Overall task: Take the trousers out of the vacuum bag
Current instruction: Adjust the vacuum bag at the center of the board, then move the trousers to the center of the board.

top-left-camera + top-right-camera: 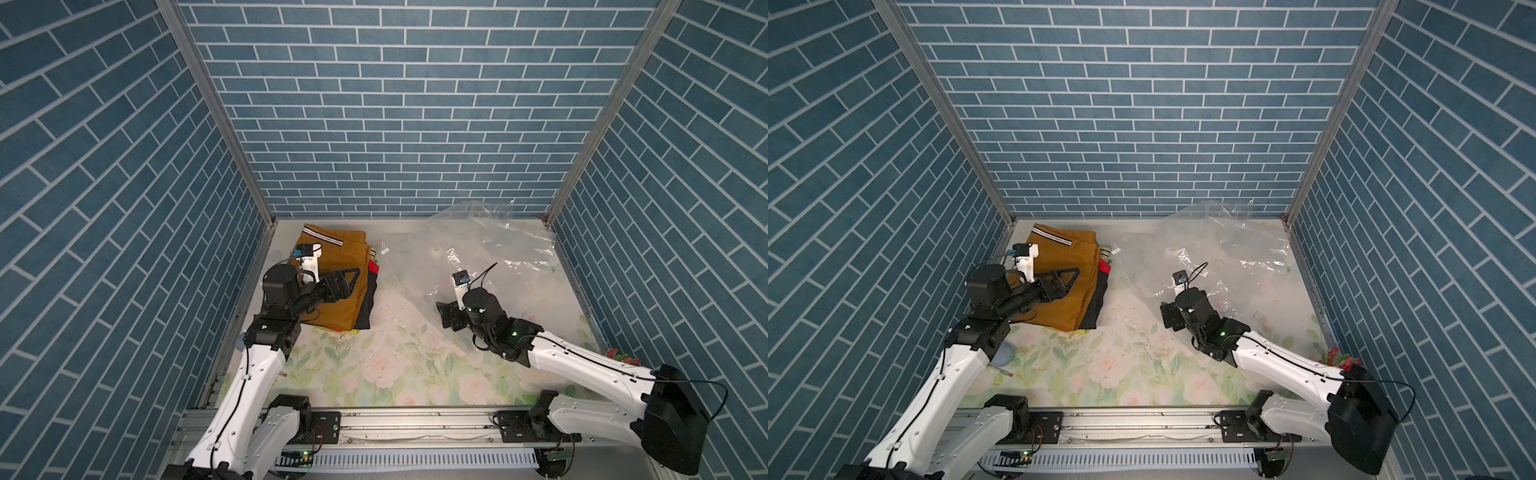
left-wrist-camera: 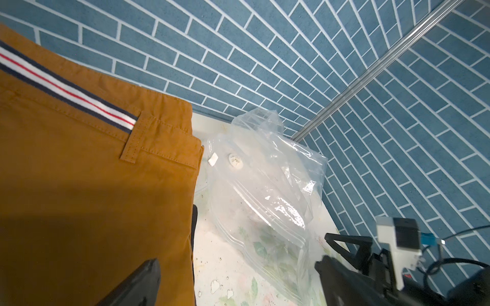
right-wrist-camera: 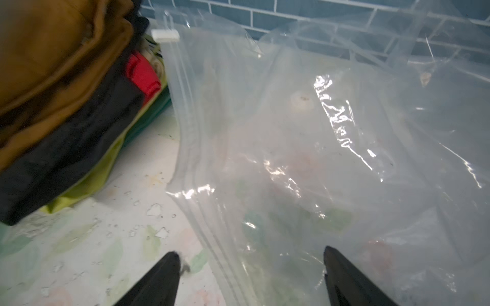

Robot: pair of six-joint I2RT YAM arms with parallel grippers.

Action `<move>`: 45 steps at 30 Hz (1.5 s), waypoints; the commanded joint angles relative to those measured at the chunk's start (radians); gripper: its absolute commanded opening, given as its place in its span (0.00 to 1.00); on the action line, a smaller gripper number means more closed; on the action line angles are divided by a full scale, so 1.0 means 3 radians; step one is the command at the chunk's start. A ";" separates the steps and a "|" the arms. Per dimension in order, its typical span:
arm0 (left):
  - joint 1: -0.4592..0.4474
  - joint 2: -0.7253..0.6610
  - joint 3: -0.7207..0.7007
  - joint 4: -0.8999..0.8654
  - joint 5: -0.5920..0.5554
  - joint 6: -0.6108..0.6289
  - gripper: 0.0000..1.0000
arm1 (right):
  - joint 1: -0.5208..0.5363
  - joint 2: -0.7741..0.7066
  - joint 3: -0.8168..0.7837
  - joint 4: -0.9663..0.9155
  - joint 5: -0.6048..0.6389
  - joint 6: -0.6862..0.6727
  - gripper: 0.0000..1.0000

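Observation:
The trousers [image 1: 345,259] [image 1: 1075,299] lie in a folded stack at the back left, outside the bag, with an ochre pair and its striped waistband [image 2: 92,185] on top. Black, red, green and yellow pairs show at its side [image 3: 66,127]. The vacuum bag [image 1: 490,249] [image 1: 1225,249] [image 2: 265,190] [image 3: 318,159] lies crumpled and see-through at the back right, and I see no cloth in it. Its round white valve [image 2: 235,160] [image 3: 301,100] faces up. My left gripper [image 1: 349,282] [image 1: 1067,282] [image 2: 237,262] hangs open over the stack's right edge. My right gripper [image 1: 446,316] [image 1: 1169,316] [image 3: 249,251] is open, above the bag.
Blue brick walls close in the back and both sides. A floral cover [image 1: 395,365] spreads over the table. A white slider clip [image 1: 383,250] [image 3: 164,35] sits at the bag's corner beside the stack. A small red and green thing [image 1: 1339,357] lies by the right wall.

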 commanded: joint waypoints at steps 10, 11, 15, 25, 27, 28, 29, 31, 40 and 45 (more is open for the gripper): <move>-0.0175 0.0316 0.0524 -0.0016 -0.0766 0.0100 1.00 | 0.0002 -0.0677 0.0014 0.0109 0.0172 -0.0230 0.93; -0.0190 0.0321 0.0540 -0.0011 -0.0858 0.0123 1.00 | 0.0001 -0.0700 0.0000 0.0119 0.0316 -0.0239 0.93; -0.0272 0.0273 0.0465 0.0155 -0.1244 0.0282 0.99 | -0.0009 -0.0747 -0.0058 0.0140 0.0697 -0.0286 1.00; -0.0306 0.0017 0.0138 0.0295 -0.2056 0.0295 1.00 | -0.0255 -0.0932 -0.0324 0.0446 0.1198 -0.0636 1.00; -0.0306 -0.0010 0.0039 0.0349 -0.2203 0.0268 0.99 | -0.0348 -0.0986 -0.0417 0.0576 0.1124 -0.0661 1.00; -0.0306 -0.0022 -0.0022 0.0396 -0.2317 0.0230 1.00 | -0.0405 -0.0999 -0.0445 0.0607 0.1068 -0.0651 1.00; -0.0302 -0.0027 -0.0097 0.0476 -0.2386 0.0243 1.00 | -0.0472 -0.0995 -0.0471 0.0635 0.1016 -0.0638 1.00; -0.0301 0.0010 -0.0213 0.0627 -0.2547 0.0294 1.00 | -0.0551 -0.0968 -0.0501 0.0654 0.0953 -0.0623 1.00; -0.0295 0.0095 -0.0521 0.1179 -0.3040 0.0906 1.00 | -0.0923 -0.0932 -0.0676 0.0848 0.0848 -0.0527 1.00; -0.0259 -0.0102 -0.1096 0.1835 -0.3063 0.1268 1.00 | -0.1037 -0.1013 -0.0821 0.1028 0.0784 -0.0517 1.00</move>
